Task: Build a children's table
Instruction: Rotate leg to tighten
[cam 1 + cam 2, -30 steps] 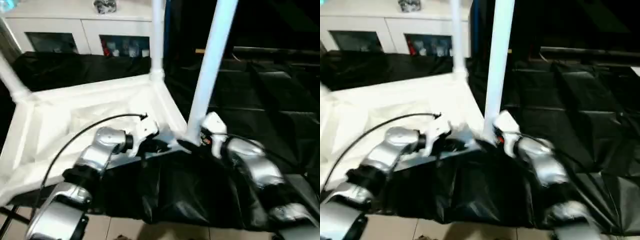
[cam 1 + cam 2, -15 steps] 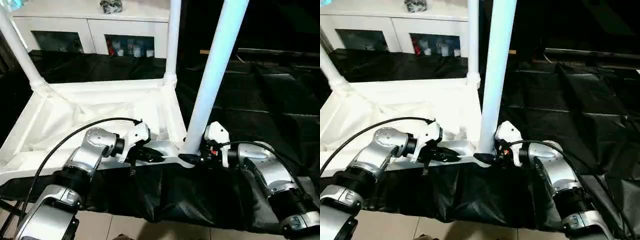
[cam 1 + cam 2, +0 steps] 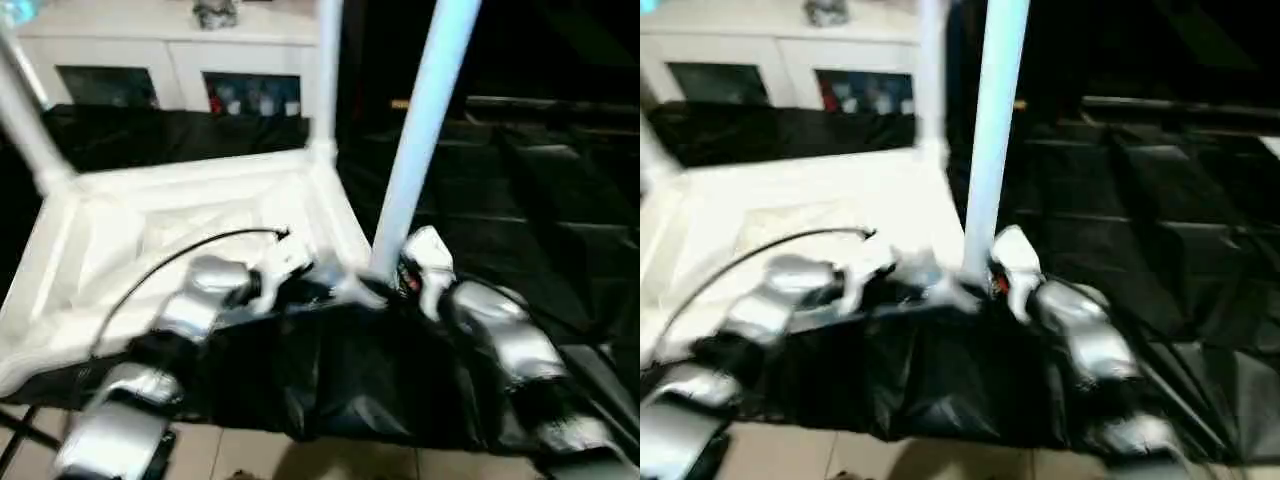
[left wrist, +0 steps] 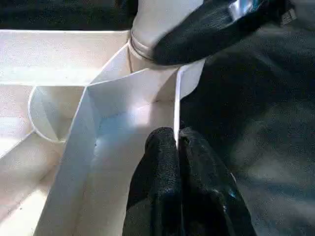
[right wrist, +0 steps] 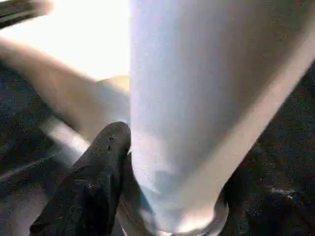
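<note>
**Both grippers at the near corner of the upturned table top**

Children's table top lies underside up on a black-covered surface, filling the left and centre of the head frames. Three legs stand up from its corners: one at upper left, one at top centre, and the near-right leg, which rises from the corner socket just right of centre.

Left gripper sits at the near edge of the top, lower centre of the head frame. In the left wrist view its two black fingers are pressed together on the thin white rim wall of the table top, pinching it.

Right gripper is at the foot of the near-right leg. Right wrist view shows one black finger flat against the leg's base where it meets the socket; the other finger is hidden behind the leg, so the jaws stand apart around it; a firm clamp cannot be told.

White cabinet with glass doors runs along the upper left. Tiled floor at the bottom edge.
</note>
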Controlling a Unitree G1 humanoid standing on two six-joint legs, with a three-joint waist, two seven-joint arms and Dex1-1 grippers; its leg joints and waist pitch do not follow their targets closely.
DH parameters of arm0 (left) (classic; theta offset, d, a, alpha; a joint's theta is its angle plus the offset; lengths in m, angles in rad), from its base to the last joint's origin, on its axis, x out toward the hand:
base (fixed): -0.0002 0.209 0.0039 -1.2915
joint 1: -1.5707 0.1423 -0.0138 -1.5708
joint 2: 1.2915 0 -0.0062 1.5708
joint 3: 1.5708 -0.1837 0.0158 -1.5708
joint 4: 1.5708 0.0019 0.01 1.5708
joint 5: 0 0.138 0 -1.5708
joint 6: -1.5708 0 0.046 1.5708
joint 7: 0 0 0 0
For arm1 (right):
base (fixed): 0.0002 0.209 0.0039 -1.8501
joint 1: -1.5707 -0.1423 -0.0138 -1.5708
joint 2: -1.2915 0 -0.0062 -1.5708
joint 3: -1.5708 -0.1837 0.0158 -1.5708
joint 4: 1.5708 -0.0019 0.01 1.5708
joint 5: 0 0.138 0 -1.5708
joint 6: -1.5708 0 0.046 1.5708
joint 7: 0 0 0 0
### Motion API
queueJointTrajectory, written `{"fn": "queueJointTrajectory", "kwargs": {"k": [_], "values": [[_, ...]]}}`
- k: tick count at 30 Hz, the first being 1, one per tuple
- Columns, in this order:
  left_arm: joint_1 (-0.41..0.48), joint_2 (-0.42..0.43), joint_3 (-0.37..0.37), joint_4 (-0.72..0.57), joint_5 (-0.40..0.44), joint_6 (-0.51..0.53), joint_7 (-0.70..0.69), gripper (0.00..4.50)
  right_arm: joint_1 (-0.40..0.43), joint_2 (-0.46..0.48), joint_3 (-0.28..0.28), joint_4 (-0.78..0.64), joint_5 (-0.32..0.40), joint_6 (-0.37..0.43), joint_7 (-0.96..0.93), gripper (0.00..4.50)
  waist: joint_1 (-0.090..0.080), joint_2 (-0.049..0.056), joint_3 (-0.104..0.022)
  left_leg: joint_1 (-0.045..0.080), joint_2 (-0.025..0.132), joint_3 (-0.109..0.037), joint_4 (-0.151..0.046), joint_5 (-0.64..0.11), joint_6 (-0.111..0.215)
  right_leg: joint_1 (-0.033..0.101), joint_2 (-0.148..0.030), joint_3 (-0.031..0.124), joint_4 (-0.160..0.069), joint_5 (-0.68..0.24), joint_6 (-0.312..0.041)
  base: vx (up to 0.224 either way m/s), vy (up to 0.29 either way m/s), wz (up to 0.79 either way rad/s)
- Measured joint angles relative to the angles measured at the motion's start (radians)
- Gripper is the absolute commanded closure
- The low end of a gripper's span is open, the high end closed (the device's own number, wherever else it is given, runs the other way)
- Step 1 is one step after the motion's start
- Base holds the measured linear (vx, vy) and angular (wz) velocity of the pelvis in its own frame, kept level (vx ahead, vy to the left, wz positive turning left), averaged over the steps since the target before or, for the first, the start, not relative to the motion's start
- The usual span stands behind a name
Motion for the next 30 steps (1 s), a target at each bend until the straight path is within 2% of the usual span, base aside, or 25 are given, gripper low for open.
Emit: {"fn": "queueJointTrajectory", "kwargs": {"k": [4, 7, 9, 12, 14, 19, 22, 27, 30], "values": [[-0.016, -0.060, 0.007, 0.012, 0.012, 0.037, 0.121, 4.50, -0.058, 0.070, -0.041, 0.078, -0.018, 0.009, -0.195, 2.00, -0.004, 0.002, -0.001, 0.001, 0.000, 0.000, -0.001, 0.000, 0.000, 0.000, 0.000, 0.000, 0.000, 0.000, 0.000, 0.000, 0.000, 0.00], [-0.020, -0.071, 0.011, 0.015, 0.016, 0.041, 0.142, 4.50, -0.074, 0.083, -0.041, 0.100, -0.036, -0.004, -0.240, 2.00, -0.002, 0.006, -0.003, 0.001, 0.000, 0.000, -0.002, 0.000, 0.000, 0.000, 0.000, 0.000, 0.000, 0.002, -0.004, 0.000, 0.000, 0.00], [-0.020, -0.073, 0.015, 0.015, 0.017, 0.040, 0.139, 4.50, -0.074, 0.084, -0.042, 0.106, -0.036, -0.019, -0.241, 1.44, -0.002, 0.009, -0.004, 0.001, 0.000, 0.000, -0.002, 0.000, 0.000, 0.000, 0.000, 0.000, 0.000, 0.001, -0.002, 0.000, 0.000, 0.00], [-0.020, -0.072, 0.015, 0.015, 0.017, 0.037, 0.129, 4.50, -0.073, 0.086, -0.058, 0.106, -0.015, -0.019, -0.211, 1.24, -0.001, 0.009, -0.004, 0.001, 0.000, 0.000, -0.002, 0.000, 0.000, 0.000, 0.000, 0.000, 0.000, 0.001, -0.002, 0.000, 0.000, 0.00], [-0.014, -0.060, 0.013, 0.005, 0.016, 0.033, 0.108, 4.50, -0.071, 0.083, -0.055, 0.105, -0.014, -0.025, -0.193, 0.96, -0.003, 0.010, -0.004, 0.001, 0.000, 0.000, -0.002, 0.000, 0.000, 0.000, 0.000, 0.000, 0.000, 0.001, -0.002, 0.000, 0.000, 0.00], [0.021, -0.012, -0.006, -0.040, 0.005, -0.007, -0.009, 4.50, -0.031, 0.037, -0.008, 0.072, -0.016, -0.054, -0.071, 0.96, 0.001, 0.012, -0.003, 0.001, 0.000, 0.000, -0.003, 0.000, 0.000, 0.000, 0.000, 0.000, 0.000, 0.001, -0.002, 0.000, 0.000, 0.00], [0.044, 0.032, -0.009, -0.071, -0.026, -0.021, -0.107, 4.50, 0.011, -0.028, 0.034, 0.005, -0.007, -0.078, 0.083, 0.96, 0.003, 0.012, -0.002, 0.001, 0.000, 0.000, -0.002, 0.000, 0.000, 0.000, 0.000, 0.000, 0.000, 0.001, -0.003, 0.000, 0.000, 0.00], [0.054, 0.062, -0.013, -0.076, -0.040, -0.045, -0.192, 4.50, 0.051, -0.096, 0.054, -0.061, 0.023, -0.073, 0.258, 0.96, 0.008, 0.012, -0.002, -0.001, 0.000, 0.000, -0.001, 0.000, 0.000, 0.000, 0.000, 0.000, 0.000, 0.001, -0.003, 0.000, 0.000, 0.00], [0.065, 0.084, -0.020, -0.084, -0.052, -0.056, -0.253, 4.50, 0.088, -0.157, 0.085, -0.124, 0.049, -0.067, 0.379, 0.96, 0.015, 0.012, -0.002, -0.003, 0.001, 0.000, -0.001, 0.000, 0.000, 0.000, 0.000, 0.000, 0.000, 0.001, -0.003, 0.000, 0.000, 0.00]]}}
